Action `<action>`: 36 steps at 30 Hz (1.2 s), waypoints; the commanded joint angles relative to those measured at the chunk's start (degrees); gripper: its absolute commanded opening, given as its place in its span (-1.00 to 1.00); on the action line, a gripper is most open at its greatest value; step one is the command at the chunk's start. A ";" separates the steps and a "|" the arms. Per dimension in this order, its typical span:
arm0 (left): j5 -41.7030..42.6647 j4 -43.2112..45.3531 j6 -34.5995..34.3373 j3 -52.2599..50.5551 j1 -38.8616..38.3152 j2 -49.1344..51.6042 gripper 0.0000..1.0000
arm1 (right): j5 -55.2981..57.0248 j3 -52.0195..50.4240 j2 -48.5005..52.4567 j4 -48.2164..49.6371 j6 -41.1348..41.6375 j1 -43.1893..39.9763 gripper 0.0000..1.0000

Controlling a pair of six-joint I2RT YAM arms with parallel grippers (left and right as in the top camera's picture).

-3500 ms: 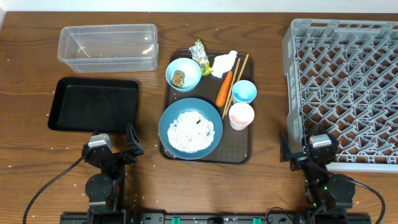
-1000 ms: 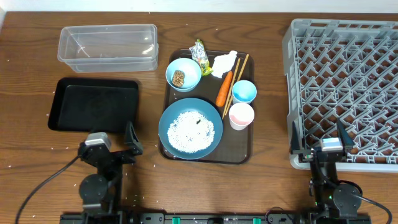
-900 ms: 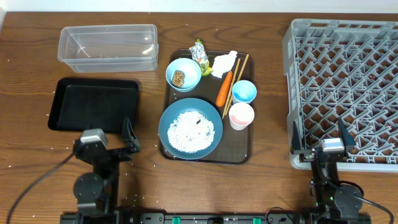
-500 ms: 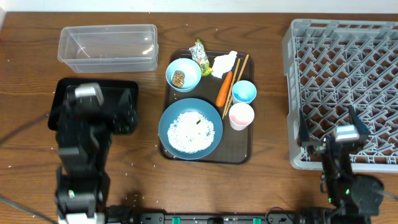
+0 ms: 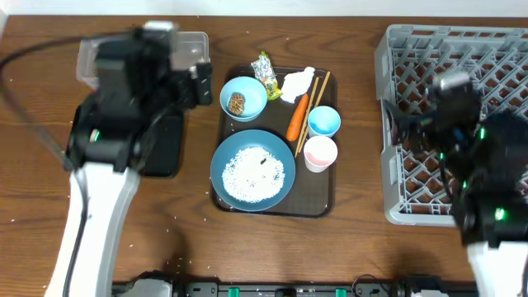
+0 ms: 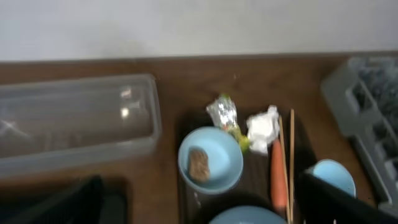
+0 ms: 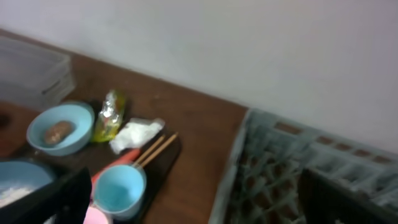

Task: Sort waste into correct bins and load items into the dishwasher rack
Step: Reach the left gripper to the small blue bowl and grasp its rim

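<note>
On the brown tray [image 5: 318,198] sit the rice plate [image 5: 252,171], lump bowl [image 5: 243,97], carrot [image 5: 297,117], chopsticks [image 5: 314,101], wrapper [image 5: 266,74], tissue [image 5: 299,84], blue cup [image 5: 323,121] and pink cup [image 5: 320,153]. The left arm [image 5: 107,165] hangs over the tub [image 6: 74,118] and black tray [image 5: 169,153], hiding much of both; the right arm [image 5: 487,165] hangs over the rack's [image 5: 495,49] left side. The left gripper [image 6: 199,186] and right gripper [image 7: 196,190] gape wide, holding nothing.

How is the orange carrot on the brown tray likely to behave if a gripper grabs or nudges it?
The carrot looks solid and tapered, so it is probably stiff, not floppy. Its round body lies loose beside the chopsticks, so a nudge may roll it against them. Its smooth skin might slip in a pinch.
</note>
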 commanded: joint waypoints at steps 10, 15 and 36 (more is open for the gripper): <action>-7.91 -18.93 7.02 29.38 -11.43 28.55 0.96 | -4.94 28.59 24.83 -26.80 0.15 -0.26 0.99; -7.82 -19.06 14.29 29.51 -14.36 36.46 0.96 | -6.29 28.50 27.93 -26.99 0.20 -0.24 0.98; -5.18 -17.09 14.43 28.35 -14.97 56.24 0.74 | -6.05 28.48 28.81 -31.01 -0.50 -0.24 0.88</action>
